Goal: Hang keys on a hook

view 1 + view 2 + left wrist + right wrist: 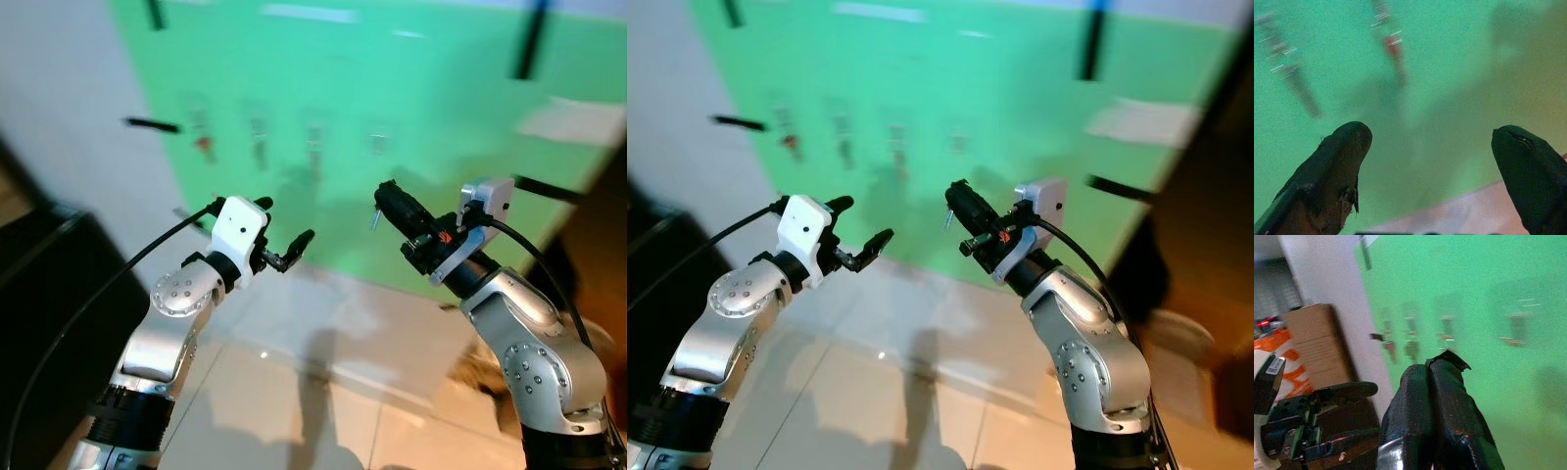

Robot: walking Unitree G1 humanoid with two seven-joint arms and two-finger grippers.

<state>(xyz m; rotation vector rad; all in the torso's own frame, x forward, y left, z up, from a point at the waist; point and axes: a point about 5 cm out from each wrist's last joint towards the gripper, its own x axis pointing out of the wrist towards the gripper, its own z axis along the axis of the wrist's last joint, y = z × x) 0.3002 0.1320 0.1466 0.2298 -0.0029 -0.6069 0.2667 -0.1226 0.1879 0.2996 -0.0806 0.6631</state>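
Right pincer (387, 199): raised before me, my two black fingers pressed together on a small metal piece, which I take for the keys (376, 217); a sliver of it hangs below my fingertips.
Left pincer (284, 235): raised beside the right one, fingers spread apart and empty, aimed at the same wall.
Keys: in my right pincer, clear of the wall and the hooks. How many there are, or whether they sit on a ring, I cannot tell; too little shows.
Handling: I judge them light, hard and smooth, so they could swivel or slip between my pads. A grip on the blade or bow, leaving the ring or hole free, would suit the hook best.
Floor (294, 392): pale tiles below both arms.
Green wall (392, 88): ahead, well apart from my fingertips.
Hooks (314, 142): a blurred row across the green wall; some already carry things, one with a red tag (204, 144). The rightmost hook (379, 140) looks bare, though blur leaves me unsure.
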